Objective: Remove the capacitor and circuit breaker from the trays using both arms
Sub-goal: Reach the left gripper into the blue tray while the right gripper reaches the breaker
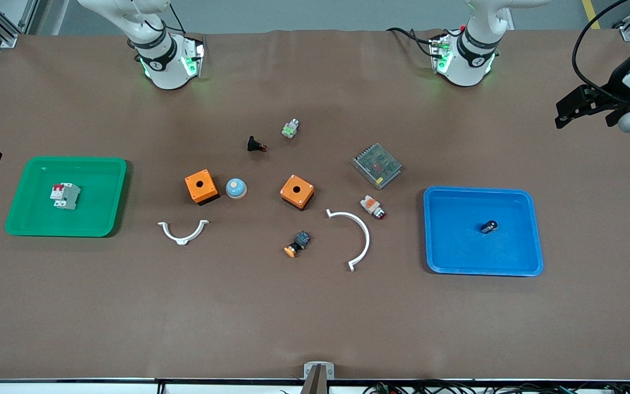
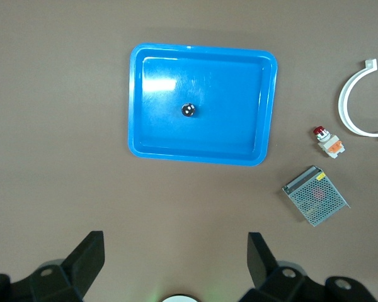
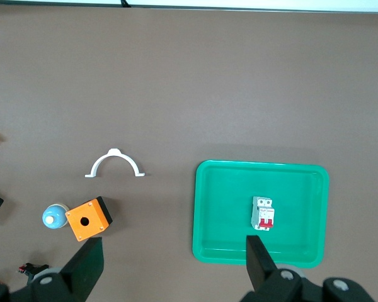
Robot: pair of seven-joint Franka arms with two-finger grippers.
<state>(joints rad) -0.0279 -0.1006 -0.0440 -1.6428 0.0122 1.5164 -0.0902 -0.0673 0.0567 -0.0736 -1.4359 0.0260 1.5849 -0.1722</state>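
Note:
The breaker (image 1: 65, 196), a light-grey block with red levers, lies in the green tray (image 1: 96, 186) toward the right arm's end of the table. It shows in the right wrist view as the breaker (image 3: 263, 213) in the green tray (image 3: 227, 207). The capacitor (image 1: 489, 226), a tiny black cylinder, lies in the blue tray (image 1: 457, 246) toward the left arm's end. The left wrist view shows the capacitor (image 2: 189, 110) and the blue tray (image 2: 233, 132). My left gripper (image 2: 175, 242) and right gripper (image 3: 173, 246) hang high over bare table, both open and empty.
Mid-table lie two orange boxes (image 1: 201, 186) (image 1: 297, 191), a blue dome (image 1: 235, 188), two white curved clips (image 1: 183, 232) (image 1: 356, 238), a metal mesh unit (image 1: 377, 165) and several push buttons, one white-and-orange (image 1: 372, 206). My black-and-white left gripper overhangs the left arm's end.

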